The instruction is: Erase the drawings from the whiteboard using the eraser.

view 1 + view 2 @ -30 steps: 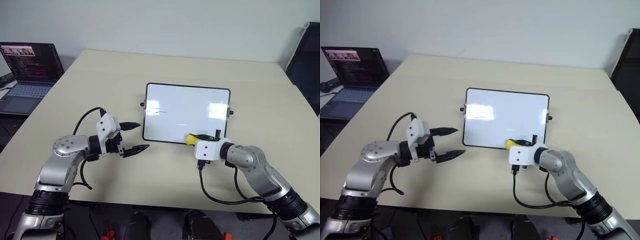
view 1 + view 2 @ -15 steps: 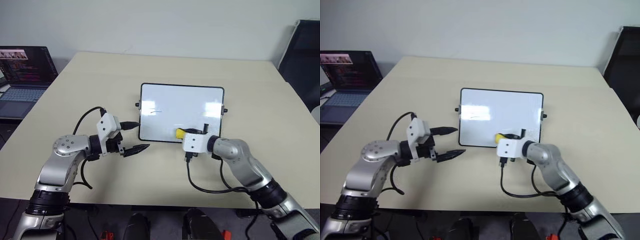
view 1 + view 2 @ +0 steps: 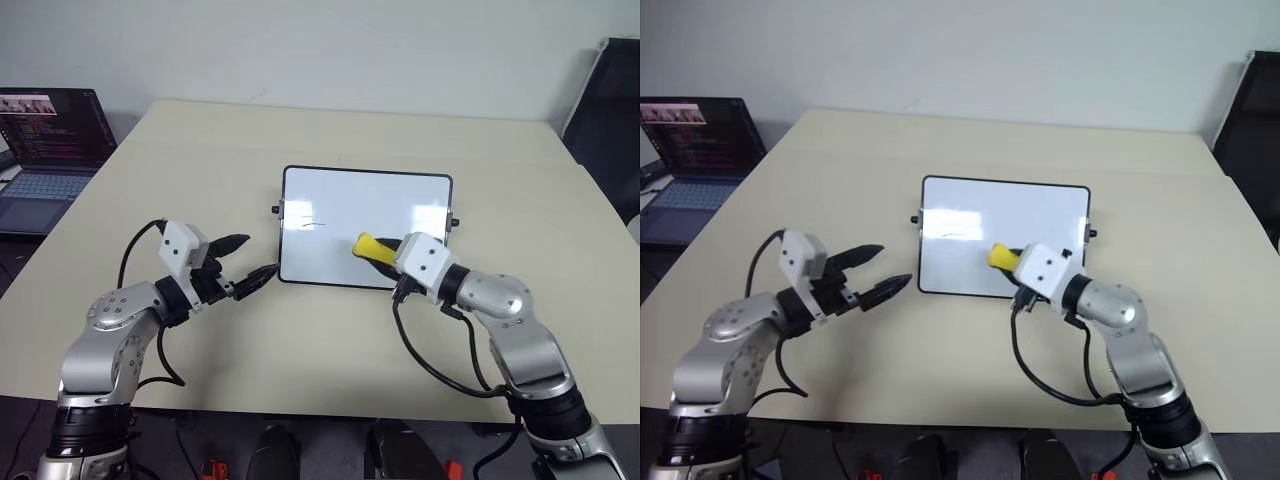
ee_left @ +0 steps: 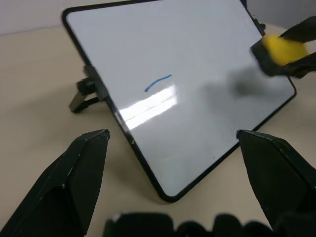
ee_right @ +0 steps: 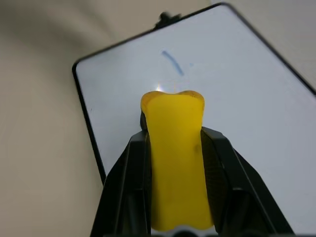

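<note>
The right gripper, clamped on the yellow eraser, has lifted from the whiteboard's near edge and now hangs over its middle, right of the pen stroke. No wiping is under way. The left gripper waits wide open beside the whiteboard's left edge.

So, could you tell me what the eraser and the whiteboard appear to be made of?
The eraser looks like soft matte yellow foam: it bulges above the right gripper that pinches it. The whiteboard seems a glossy coated panel, showing bright glare streaks, with a thin black frame, probably plastic.
</note>
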{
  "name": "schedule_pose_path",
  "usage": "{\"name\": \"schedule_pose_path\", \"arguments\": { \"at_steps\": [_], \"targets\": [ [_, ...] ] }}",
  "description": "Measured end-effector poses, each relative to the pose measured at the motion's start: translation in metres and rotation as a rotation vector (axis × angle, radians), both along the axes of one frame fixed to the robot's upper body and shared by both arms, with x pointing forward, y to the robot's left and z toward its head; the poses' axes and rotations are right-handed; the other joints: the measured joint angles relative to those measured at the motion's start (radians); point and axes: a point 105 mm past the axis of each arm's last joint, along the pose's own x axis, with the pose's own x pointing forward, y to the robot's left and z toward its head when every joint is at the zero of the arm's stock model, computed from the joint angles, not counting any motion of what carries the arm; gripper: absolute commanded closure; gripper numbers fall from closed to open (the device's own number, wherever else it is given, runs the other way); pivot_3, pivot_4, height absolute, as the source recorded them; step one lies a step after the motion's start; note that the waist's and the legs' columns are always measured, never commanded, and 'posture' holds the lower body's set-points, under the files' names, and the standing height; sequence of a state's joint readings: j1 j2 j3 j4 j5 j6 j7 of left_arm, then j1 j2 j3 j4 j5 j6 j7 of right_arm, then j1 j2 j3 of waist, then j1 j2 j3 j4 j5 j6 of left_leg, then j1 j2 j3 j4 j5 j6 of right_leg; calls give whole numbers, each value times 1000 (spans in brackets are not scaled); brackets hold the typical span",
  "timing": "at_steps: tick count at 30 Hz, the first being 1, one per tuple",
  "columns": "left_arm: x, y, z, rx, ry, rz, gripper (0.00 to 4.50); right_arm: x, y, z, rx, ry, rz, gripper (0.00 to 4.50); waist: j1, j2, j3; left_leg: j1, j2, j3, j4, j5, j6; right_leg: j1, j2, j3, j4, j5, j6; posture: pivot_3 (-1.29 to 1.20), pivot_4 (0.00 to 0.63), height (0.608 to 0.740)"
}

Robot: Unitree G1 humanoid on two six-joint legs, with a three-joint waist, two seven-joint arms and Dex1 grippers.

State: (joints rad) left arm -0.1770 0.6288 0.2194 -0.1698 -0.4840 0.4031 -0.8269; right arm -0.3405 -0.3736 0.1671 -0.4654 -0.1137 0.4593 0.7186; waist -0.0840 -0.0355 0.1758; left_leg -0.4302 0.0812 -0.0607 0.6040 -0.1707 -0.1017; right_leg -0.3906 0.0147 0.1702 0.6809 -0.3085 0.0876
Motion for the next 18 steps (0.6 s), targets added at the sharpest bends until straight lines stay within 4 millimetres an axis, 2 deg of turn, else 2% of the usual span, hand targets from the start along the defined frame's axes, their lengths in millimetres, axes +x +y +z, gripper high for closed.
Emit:
{"name": "schedule_pose_path", "arguments": {
  "at_steps": [4,10,18],
  "targets": [
    [2,10,6,0,-30,74,0,-9,-13,8,150,65,-46,3434,5,0,0,0,0,0,0,0,0,0,0,0,-1,-1,-2,0,150,740],
    [2,5,25,-1,-119,126,0,-25,-24,-5,374,207,-89,3434,4,0,0,0,0,1,0,0,0,0,-1,0,-1,-3,-5,0,150,740],
    [-2,7,16,2,-111,149,0,-21,-35,-11,417,198,-166,3434,-1,0,0,0,0,1,0,0,0,0,-1,1,-1,-3,-5,0,150,740]
  ]
}}
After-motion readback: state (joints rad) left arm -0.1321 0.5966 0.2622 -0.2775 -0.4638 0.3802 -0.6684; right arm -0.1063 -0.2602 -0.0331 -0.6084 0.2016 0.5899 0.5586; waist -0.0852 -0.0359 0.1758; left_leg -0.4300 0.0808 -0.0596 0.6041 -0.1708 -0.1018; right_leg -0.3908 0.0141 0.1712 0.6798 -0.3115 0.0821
